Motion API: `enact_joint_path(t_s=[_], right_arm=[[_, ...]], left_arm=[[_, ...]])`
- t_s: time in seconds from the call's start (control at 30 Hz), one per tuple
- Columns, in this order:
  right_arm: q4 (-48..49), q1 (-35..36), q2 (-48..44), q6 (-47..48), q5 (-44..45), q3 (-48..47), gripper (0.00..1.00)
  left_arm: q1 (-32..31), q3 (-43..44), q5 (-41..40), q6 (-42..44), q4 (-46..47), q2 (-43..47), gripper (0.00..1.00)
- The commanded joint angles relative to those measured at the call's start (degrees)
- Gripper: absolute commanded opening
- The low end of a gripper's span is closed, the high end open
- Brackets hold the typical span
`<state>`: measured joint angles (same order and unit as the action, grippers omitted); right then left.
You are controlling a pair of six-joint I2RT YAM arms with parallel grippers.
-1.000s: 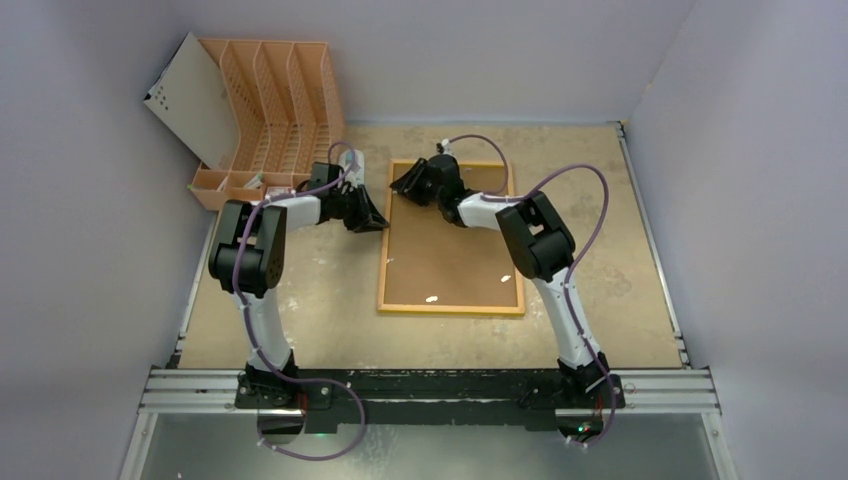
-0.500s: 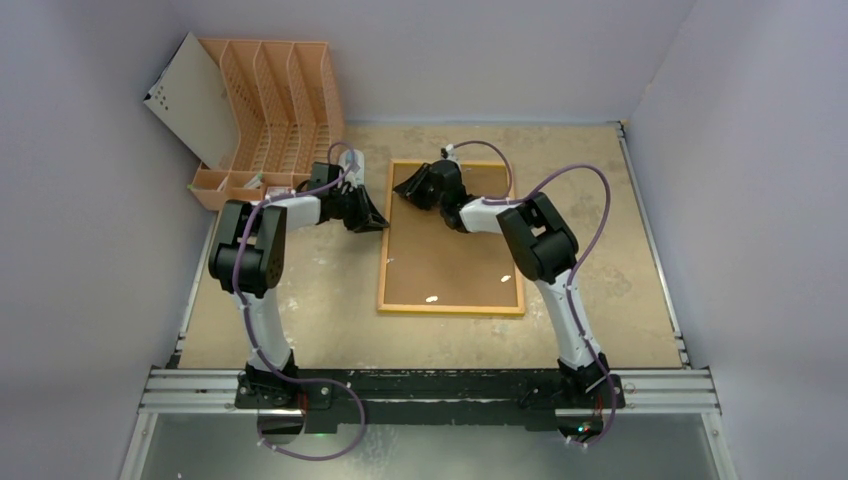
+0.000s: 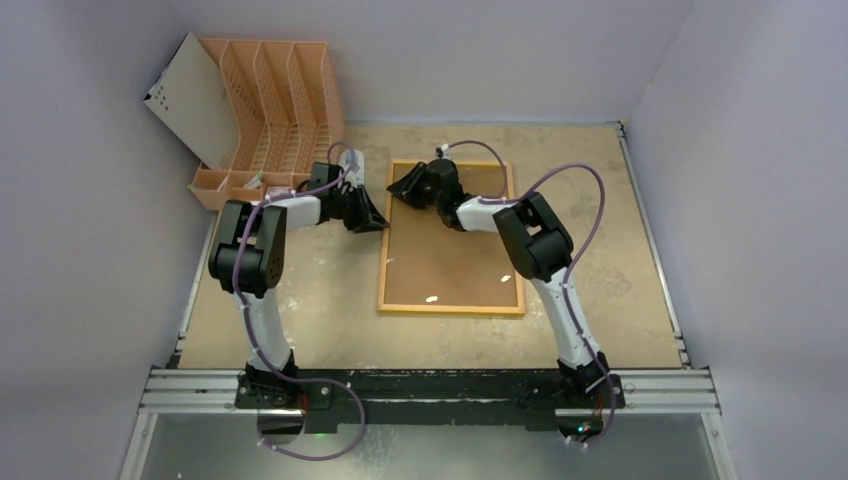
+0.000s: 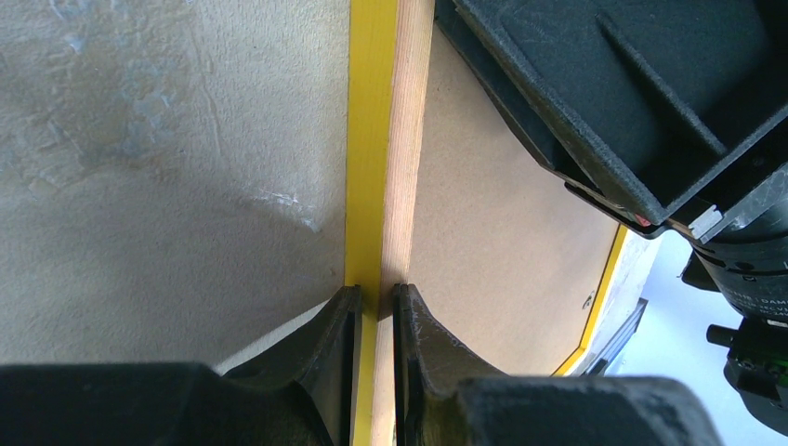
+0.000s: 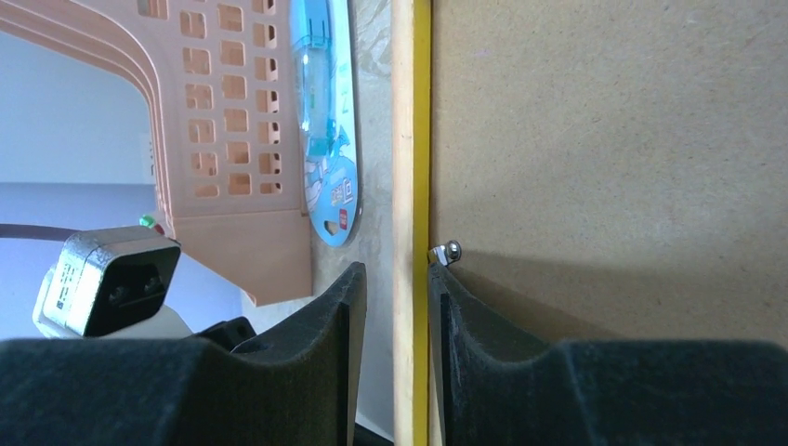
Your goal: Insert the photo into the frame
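Frame: the frame (image 3: 450,309) is seen lying face down near the middle of the worktop (image 3: 320,300), its brown backing board (image 3: 450,260) uppermost and its yellow rim against the surface.
Photo: no printed face is shown in any view. A white sheet (image 3: 185,100) propped against the orange rack (image 3: 275,100) at the far left may be the photo with its back outward, but that cannot be confirmed.
Left tool: the left tool (image 4: 376,297) is clamped narrowly on the frame's left rim, one finger on each side of it.
Right tool: the right tool (image 5: 398,279) is set astride the rim near the far left corner, beside a small metal tab (image 5: 446,251). A gap is shown on the outer side, so no firm grip is judged.
Handling: the frame is judged stiff and fairly light, and its clear pane breakable. The wooden rim is the part best gripped. The board is likely to be released at its tabs. The photo is expected to be thin, floppy and easily creased, and best lifted by an edge.
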<state>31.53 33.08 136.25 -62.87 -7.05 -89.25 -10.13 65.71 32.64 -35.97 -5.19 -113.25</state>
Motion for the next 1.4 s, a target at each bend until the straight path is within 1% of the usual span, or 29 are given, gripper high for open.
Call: enact_joint_path(t_s=[0.0,0.17,0.33,0.4,0.47,0.53,0.6,0.67,0.73,0.83,0.9,0.97,1.03,1.13,1.2,1.27,1.37], right_arm=[[-3.74,0.36,1.98,0.18,1.46,-2.64,0.34],[-4.34,0.32,3.13,0.21,4.46,-4.00,0.33],[-5.66,0.41,4.51,-0.23,9.48,-5.81,0.31],[-5.75,0.41,4.41,-0.40,9.59,-5.90,0.31],[-5.48,0.34,2.99,1.11,7.60,-5.47,0.32],[-2.27,0.25,-0.76,4.52,6.17,-3.26,0.35],[1.06,0.15,-6.17,8.44,3.75,1.23,0.39],[0.72,-0.01,-12.51,12.31,2.07,3.28,0.43],[-2.06,-0.10,-17.21,15.70,0.82,4.60,0.44],[-9.07,-0.12,-22.97,21.23,-0.20,7.17,0.45],[-13.79,-0.12,-26.54,23.91,-0.39,10.47,0.45],[-17.63,-0.12,-30.48,24.86,1.13,14.98,0.45],[-18.97,-0.31,-34.74,24.13,3.65,20.47,0.44],[-18.78,-1.25,-39.25,21.61,4.68,26.16,0.44],[-18.70,-1.67,-40.19,20.71,4.50,27.78,0.44],[-19.23,-1.78,-39.83,22.54,1.50,27.58,0.43],[-19.72,-1.45,-39.00,30.21,-2.43,26.94,0.41]], left_arm=[[-1.04,-2.78,-3.16,0.56,-3.73,-2.17,0.12],[-1.03,-3.25,-3.25,0.33,-3.73,-1.75,0.12],[-1.04,-4.07,-2.86,-0.21,-3.35,-1.53,0.12],[-1.08,-4.26,-2.85,-0.32,-3.39,-1.34,0.12],[-1.04,-4.16,-3.00,-0.29,-3.61,-1.07,0.11],[-1.05,-3.59,-3.60,-0.05,-4.07,-0.57,0.12],[-1.03,-2.37,-4.10,0.45,-5.18,-0.40,0.13],[-1.03,-0.95,-4.51,0.92,-5.88,-0.08,0.15],[-1.03,0.50,-4.82,1.31,-6.58,0.24,0.19],[-1.03,1.78,-4.40,2.41,-6.93,1.16,0.27],[-1.03,1.94,-4.04,3.72,-6.87,2.05,0.35],[-1.09,1.31,-3.49,5.41,-6.42,2.89,0.40],[-1.03,0.30,-3.12,6.61,-5.76,3.49,0.42],[-1.11,-1.33,-1.89,6.77,-4.36,3.83,0.43],[-1.19,-2.00,-1.51,6.32,-4.89,3.54,0.43],[-1.42,-2.91,-1.54,6.01,-5.33,3.46,0.41],[-2.26,-5.24,-2.76,5.93,-5.11,4.70,0.39]])
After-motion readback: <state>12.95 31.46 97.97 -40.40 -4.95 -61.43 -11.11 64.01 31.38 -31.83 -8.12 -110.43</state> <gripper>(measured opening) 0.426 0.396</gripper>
